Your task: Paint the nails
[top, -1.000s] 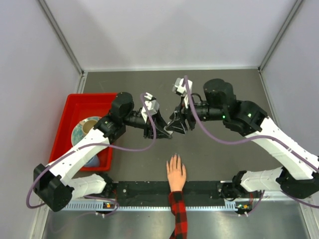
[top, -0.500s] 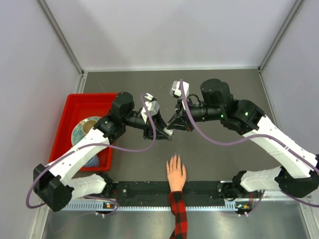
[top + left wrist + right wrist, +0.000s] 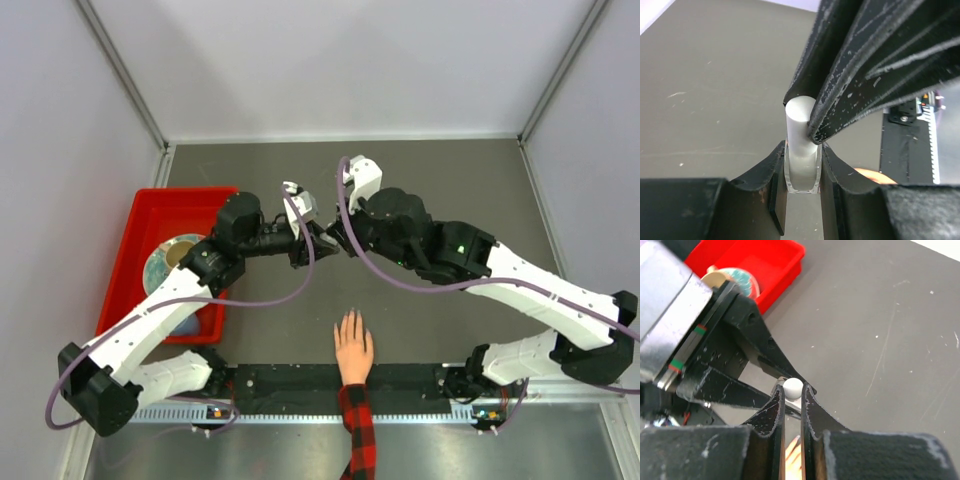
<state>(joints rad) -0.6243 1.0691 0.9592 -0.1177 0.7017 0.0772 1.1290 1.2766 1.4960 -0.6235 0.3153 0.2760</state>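
**A:** How is the left gripper (image 3: 802, 156) seen to stand?

**B:** It is closed on a small clear glass bottle (image 3: 802, 179); the glass is pinched between both fingers, with only the bottle's width left between them.

**A:** And the right gripper (image 3: 793, 393)?

**B:** It is drawn nearly together; the bottle's white cap (image 3: 793, 386) is at its fingertips; the two grippers are thus set tip to tip.

**A:** Where is that meeting placed?

**B:** Beyond the fingertips of the hand (image 3: 353, 348), slightly to its left, and apart from it.

**A:** And the nails (image 3: 350, 318)?

**B:** They are found at the tips of the five fingers; the hand is laid flat, palm down, on the table (image 3: 450, 190); the nails are too small for any colour to be told; a red-and-black plaid sleeve (image 3: 358, 430) is seen behind the wrist.

**A:** What else is seen?

**B:** A red tray (image 3: 150, 210) is set well to the left of the hand; a round object (image 3: 170, 262) is held in it, though what it is cannot be told.
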